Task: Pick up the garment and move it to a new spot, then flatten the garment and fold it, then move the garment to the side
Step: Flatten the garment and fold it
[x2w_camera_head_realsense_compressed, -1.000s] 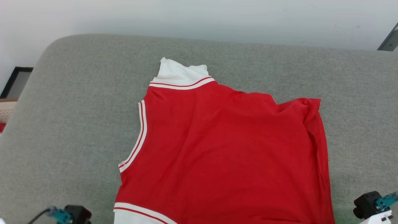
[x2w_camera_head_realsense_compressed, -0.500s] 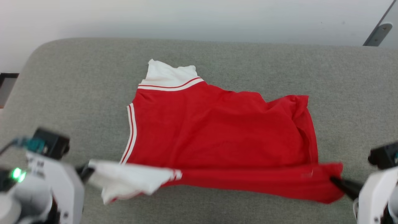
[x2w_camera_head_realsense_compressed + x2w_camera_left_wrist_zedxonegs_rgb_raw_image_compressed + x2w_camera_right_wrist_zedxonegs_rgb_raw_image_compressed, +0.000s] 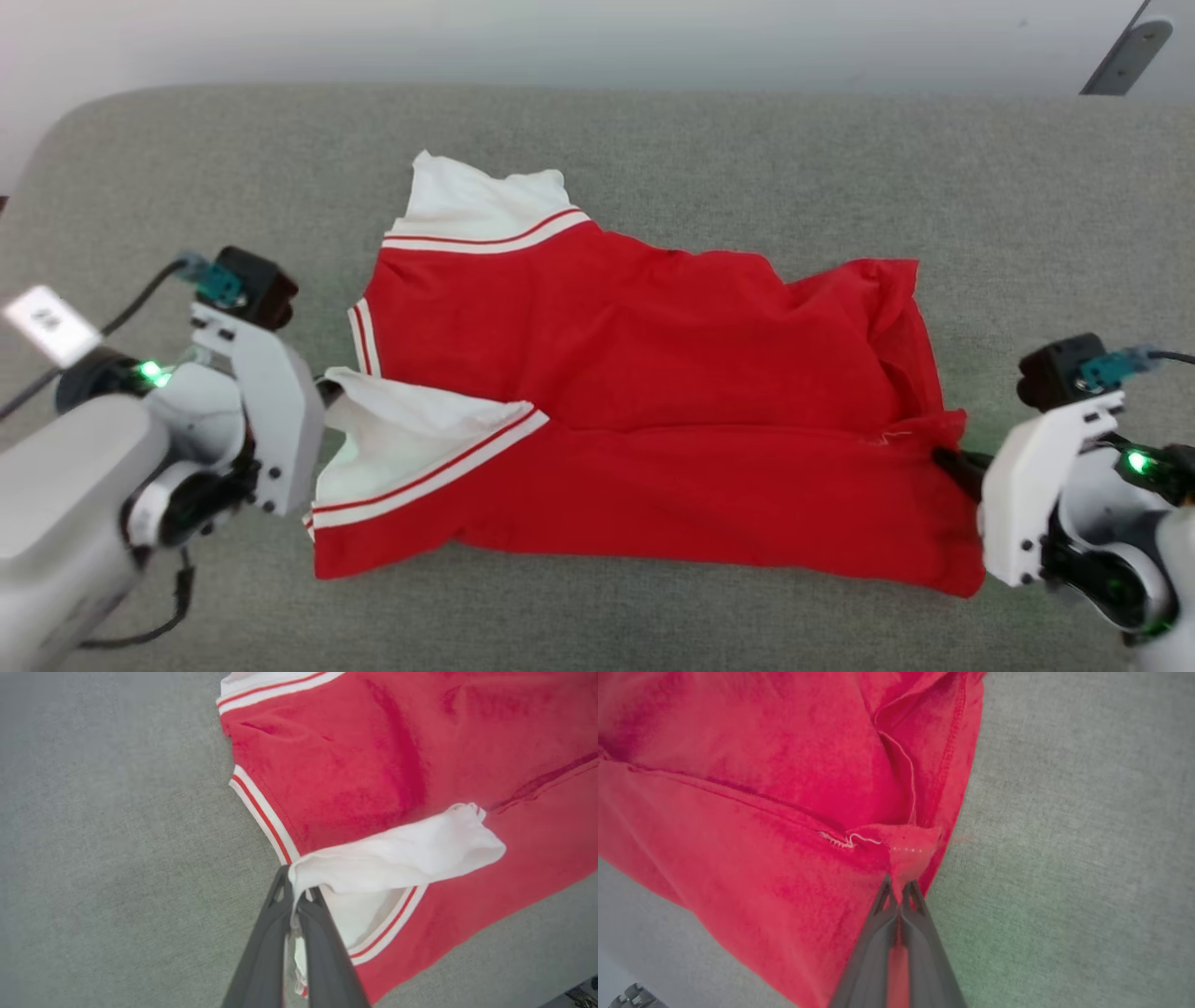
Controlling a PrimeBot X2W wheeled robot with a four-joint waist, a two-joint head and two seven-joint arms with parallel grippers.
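Left wrist view: hand (image 3: 298,882) pinches garment (image 3: 355,765) sleeve.

Red garment (image 3: 644,392), near edge folded over

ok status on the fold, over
left tool shut on the garment, white sleeve. right tool shut on its red corner. near edge folded over on grey cushion. nothing in the way.

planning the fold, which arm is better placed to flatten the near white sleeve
Left: the left gripper is shut on the garment at that sleeve; the right gripper pinches its opposite red corner.
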